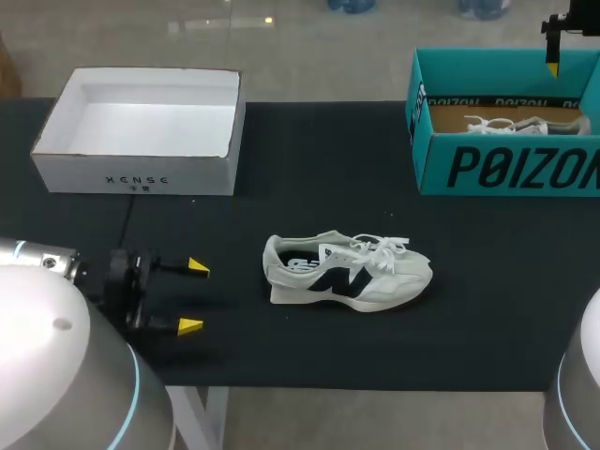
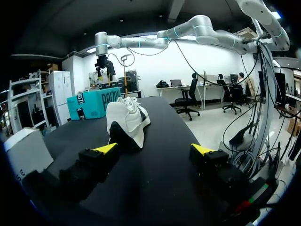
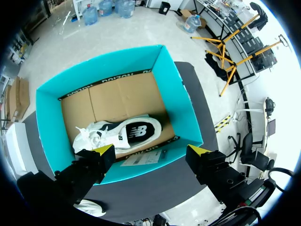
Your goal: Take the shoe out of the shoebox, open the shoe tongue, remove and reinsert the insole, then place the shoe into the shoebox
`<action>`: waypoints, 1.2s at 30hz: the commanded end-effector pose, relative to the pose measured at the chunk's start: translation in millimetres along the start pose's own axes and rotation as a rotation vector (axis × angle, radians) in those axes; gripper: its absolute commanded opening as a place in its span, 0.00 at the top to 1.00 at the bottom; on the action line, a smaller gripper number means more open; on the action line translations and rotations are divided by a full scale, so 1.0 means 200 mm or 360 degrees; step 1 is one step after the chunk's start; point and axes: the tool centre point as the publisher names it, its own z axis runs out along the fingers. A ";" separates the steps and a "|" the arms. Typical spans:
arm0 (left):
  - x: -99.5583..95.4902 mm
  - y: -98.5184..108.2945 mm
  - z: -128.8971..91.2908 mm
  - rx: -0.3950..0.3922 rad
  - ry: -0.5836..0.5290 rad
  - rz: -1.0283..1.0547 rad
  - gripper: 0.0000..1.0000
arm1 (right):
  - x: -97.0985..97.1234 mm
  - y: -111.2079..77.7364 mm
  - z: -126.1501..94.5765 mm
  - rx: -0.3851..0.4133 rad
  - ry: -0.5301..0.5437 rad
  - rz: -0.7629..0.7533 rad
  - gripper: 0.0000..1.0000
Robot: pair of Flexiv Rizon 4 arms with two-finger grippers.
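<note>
Found the white sneaker [image 3: 123, 133] sitting upright in the teal shoebox [image 3: 188, 113] beneath wide-open right jaws, with left jaws equally wide; judged it light, soft-sided, best pinched across the firmer heel.

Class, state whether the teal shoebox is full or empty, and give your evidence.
Not empty: the teal shoebox holds one white shoe, sitting upright on the cardboard floor.
</note>
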 end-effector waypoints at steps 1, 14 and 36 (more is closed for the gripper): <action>-0.11 0.04 0.12 -0.0007 0.0062 -0.0025 0.00 | 0.00 0.00 0.00 -0.0002 0.0000 0.0000 0.00; -0.37 0.11 0.36 -0.0048 0.0089 -0.0071 0.00 | 0.00 0.00 0.00 -0.0002 0.0000 0.0000 0.00; -0.39 0.15 0.50 -0.0036 0.0134 -0.0155 0.00 | 0.00 0.00 0.00 -0.0002 0.0000 0.0000 0.00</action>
